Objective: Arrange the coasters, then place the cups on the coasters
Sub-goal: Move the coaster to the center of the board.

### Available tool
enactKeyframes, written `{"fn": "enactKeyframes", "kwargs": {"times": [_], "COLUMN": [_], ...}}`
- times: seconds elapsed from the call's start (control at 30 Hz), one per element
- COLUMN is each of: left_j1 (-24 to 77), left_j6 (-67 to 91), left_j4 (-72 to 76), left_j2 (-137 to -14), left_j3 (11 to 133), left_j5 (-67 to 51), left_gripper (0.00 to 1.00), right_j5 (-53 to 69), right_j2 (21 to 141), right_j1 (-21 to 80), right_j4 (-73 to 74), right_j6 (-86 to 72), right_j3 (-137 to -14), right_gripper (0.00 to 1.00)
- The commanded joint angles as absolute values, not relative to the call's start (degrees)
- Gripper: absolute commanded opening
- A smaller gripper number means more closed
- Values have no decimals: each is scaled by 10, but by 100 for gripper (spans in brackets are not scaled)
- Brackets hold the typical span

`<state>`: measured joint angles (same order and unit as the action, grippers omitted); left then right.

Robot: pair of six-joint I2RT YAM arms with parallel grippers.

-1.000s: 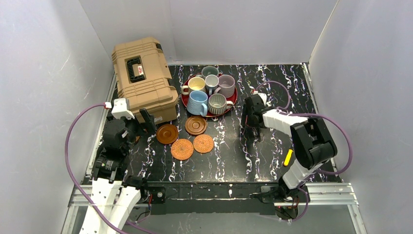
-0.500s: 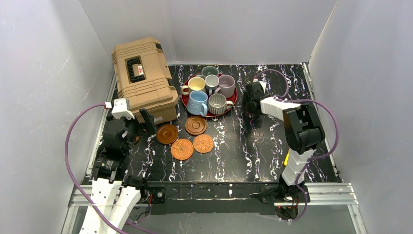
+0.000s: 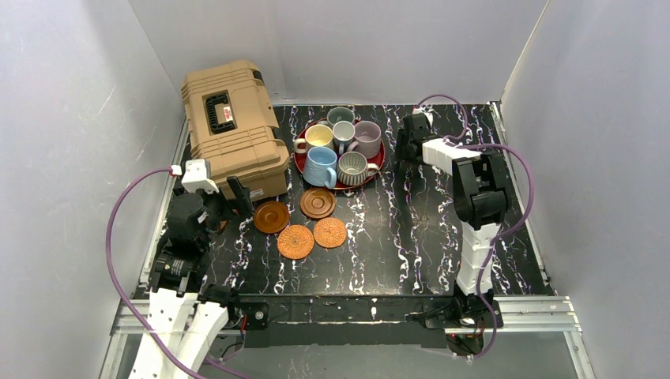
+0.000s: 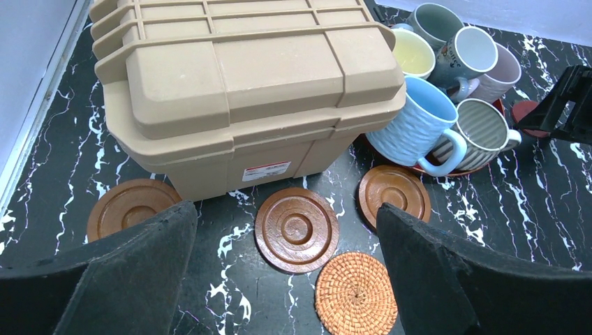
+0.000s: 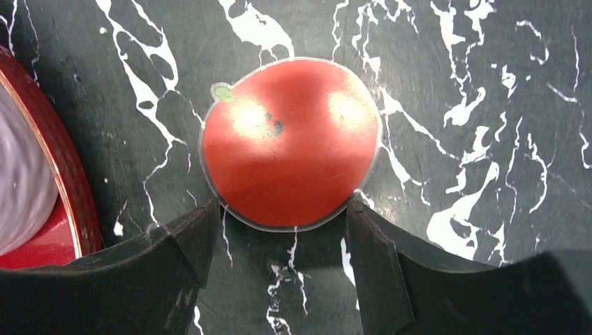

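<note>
Six cups (image 4: 419,129) fill one tray (image 5: 66,202); three wooden coasters (image 4: 297,229), two woven coasters (image 3: 295,242) lie nearer. Left end effector (image 4: 285,213) gapes empty; right end effector (image 5: 283,209) hangs open over one red coaster (image 5: 290,143).

Six cups (image 3: 320,166), six coasters (image 3: 295,242) — one tray (image 3: 380,162), one case (image 3: 229,130).

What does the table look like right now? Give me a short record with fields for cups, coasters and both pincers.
cups: six, all on the red tray
wood coasters: three, flat, near the tan case
woven coasters: two, flat, nearer the arms
red coaster: flat, beside the tray
left pincer: open, empty, over the wood coasters
right pincer: open, tips flanking the red coaster
</note>
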<state>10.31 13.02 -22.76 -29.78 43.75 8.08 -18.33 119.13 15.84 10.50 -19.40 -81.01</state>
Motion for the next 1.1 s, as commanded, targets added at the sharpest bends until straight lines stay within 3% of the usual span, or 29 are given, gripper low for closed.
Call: {"fn": "enactKeyframes", "kwargs": {"times": [0.0, 0.1, 0.27, 0.37, 0.77, 1.07], "left_j1": [104, 104, 104, 104, 104, 104], "left_j6": [121, 122, 121, 121, 121, 122], "left_j4": [-223, -223, -222, -220, -223, -225], "left_j2": [-295, -295, -297, -300, -314, -320], "left_j3": [435, 434, 434, 434, 439, 440], "left_j5": [72, 71, 69, 60, 40, 37], "left_gripper": [99, 99, 99, 99, 99, 99], "right_j5": [-128, -124, -113, -107, -83, -179], "right_j2": [1261, 1263, 1243, 1210, 995, 810], "right_j1": [151, 151, 151, 151, 158, 330], "right_j4": [179, 179, 183, 178, 161, 162], "right_j6": [-191, -188, -180, -172, -140, -182], "right_j3": [-808, -812, -807, -787, -668, -538], "right_gripper": [75, 76, 93, 98, 98, 98]}}
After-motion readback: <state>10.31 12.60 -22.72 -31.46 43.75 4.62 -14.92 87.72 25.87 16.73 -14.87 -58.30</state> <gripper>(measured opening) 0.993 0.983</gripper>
